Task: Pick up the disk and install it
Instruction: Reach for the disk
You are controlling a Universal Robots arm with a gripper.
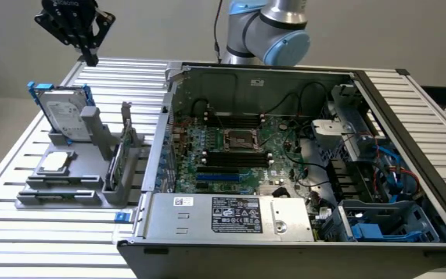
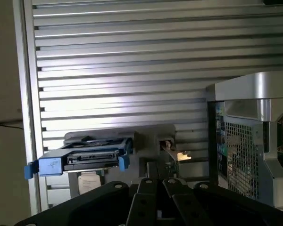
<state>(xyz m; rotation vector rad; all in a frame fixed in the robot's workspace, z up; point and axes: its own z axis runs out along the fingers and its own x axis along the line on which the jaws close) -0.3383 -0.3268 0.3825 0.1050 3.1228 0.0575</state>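
Note:
The disk (image 1: pixel 63 114) stands on edge in a grey holder (image 1: pixel 62 193) at the exterior view's left, silver with a white label and blue side rails. In the wrist view the disk (image 2: pixel 80 159) is seen from above, its connector edge and blue rails facing the camera. My gripper (image 1: pixel 90 57) hangs in the air above and behind the disk, well apart from it and pointing down. Its black fingers (image 2: pixel 146 184) lie close together, shut on nothing.
A small silver processor chip (image 1: pixel 56 162) lies on the same holder, and a green circuit card (image 1: pixel 122 152) stands in a slot beside it. The open computer case (image 1: pixel 285 145) takes up the middle and right, with a blue drive bay (image 1: pixel 380 225) at its front right corner. Everything rests on a slatted metal table (image 1: pixel 21 151).

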